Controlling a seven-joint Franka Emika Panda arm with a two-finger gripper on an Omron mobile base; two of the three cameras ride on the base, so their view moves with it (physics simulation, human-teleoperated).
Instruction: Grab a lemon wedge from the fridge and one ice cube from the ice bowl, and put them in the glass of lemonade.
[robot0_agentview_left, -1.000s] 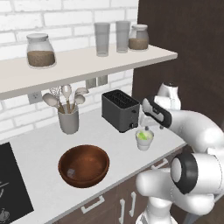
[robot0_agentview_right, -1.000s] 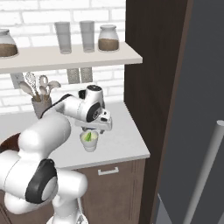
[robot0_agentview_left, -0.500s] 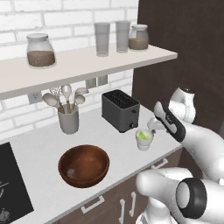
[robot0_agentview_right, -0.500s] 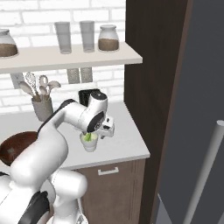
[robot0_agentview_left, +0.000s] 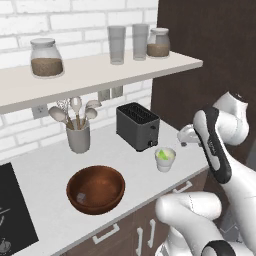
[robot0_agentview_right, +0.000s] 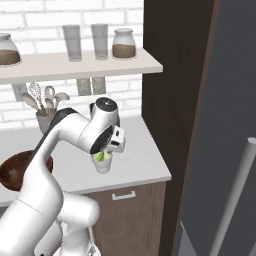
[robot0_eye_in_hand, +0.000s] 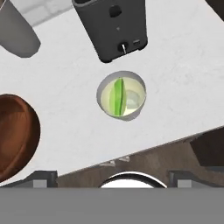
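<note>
1. The light was even and soft, bright enough everywhere, with no clear single source.
2. The white counter (robot0_agentview_left: 115, 160) showed almost no cast shadow; only faint darkening sat under the toaster (robot0_agentview_left: 137, 126) and the ice bowl (robot0_agentview_left: 95, 189).
3. No glare appeared on the glasses (robot0_agentview_left: 116, 44) or jars on the shelf.
4. Edges were slightly soft and low in detail, as rendered pictures are.
5. The hand view looked sharp at the glass of lemonade (robot0_eye_in_hand: 121, 95), without edge warping.
</note>
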